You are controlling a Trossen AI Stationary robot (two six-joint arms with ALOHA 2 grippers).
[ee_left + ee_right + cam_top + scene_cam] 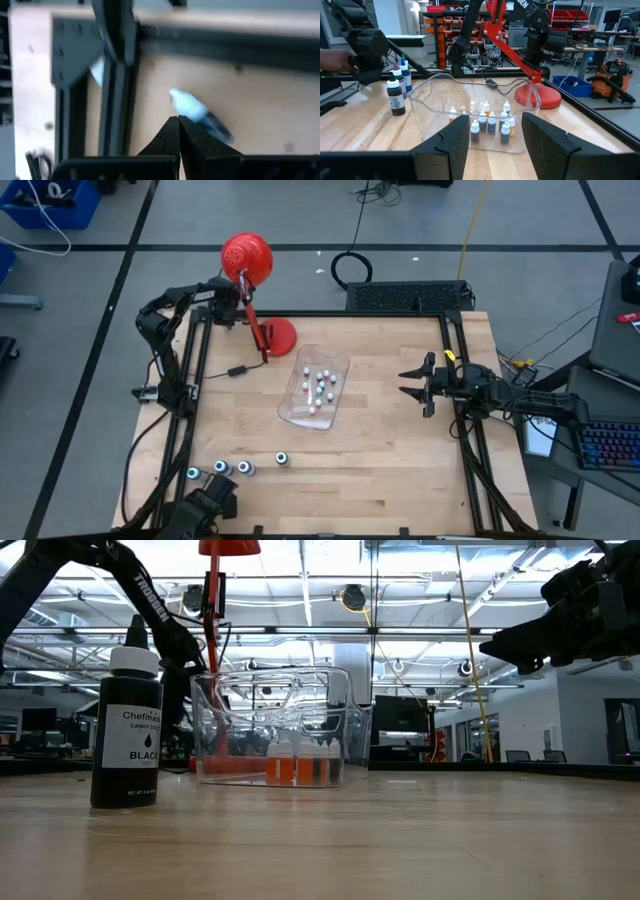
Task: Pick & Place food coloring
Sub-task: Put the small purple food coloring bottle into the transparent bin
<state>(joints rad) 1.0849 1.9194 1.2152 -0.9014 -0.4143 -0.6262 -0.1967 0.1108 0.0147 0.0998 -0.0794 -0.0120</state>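
four dark bottles (236, 468) stand in a row near the table's (400, 450) front left edge; small white-capped ones (320, 387) sit inside the clear tub (300, 412) at mid-table. a red lamp (250, 275) rises just behind the tub. the left hand (178, 120), clenched on nothing, hangs by the frame rail (116, 75) over one dark bottle. the right hand (414, 383), released, faces the tub from the right.

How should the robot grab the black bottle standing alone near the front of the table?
Judging by its pose, take the black bottle by its round dark body, just under the white cap, coming straight down from above. It stands upright with bare table around it, apart from the other three bottles.
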